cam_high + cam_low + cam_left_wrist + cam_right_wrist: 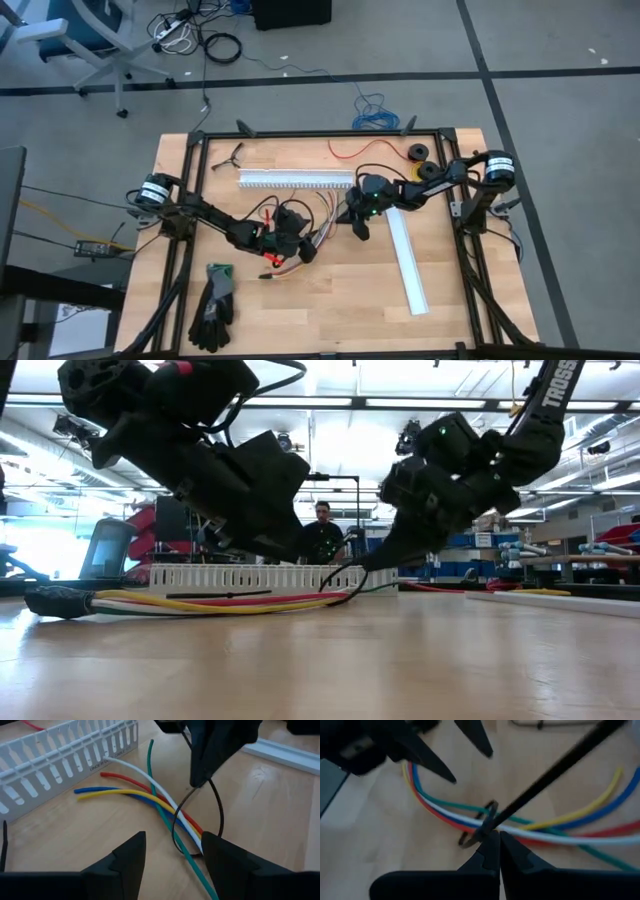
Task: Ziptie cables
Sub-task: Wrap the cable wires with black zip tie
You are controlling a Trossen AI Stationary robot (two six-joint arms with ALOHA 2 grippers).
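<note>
Mid-frame in the high view, the cables (145,797) lie fanned on the wooden surface (340,300), just below the white slotted channel (297,179). The right tool (495,837) has its fingers pressed together, pinching a black zip tie (200,815) looped around the bundle. The left tool (172,852) hovers spread over the wires. A pair of gloves (213,305) lies lower left.

- White slotted channel (297,179) lies along the far half of the wooden table (330,300).
- Second, plain white strip (408,262) lies right of centre.
- Dark glove (213,306) near the front left corner.
- Two dark rolls, possibly tape (417,153), at the far right.
- Person (321,535) in the room behind.
</note>
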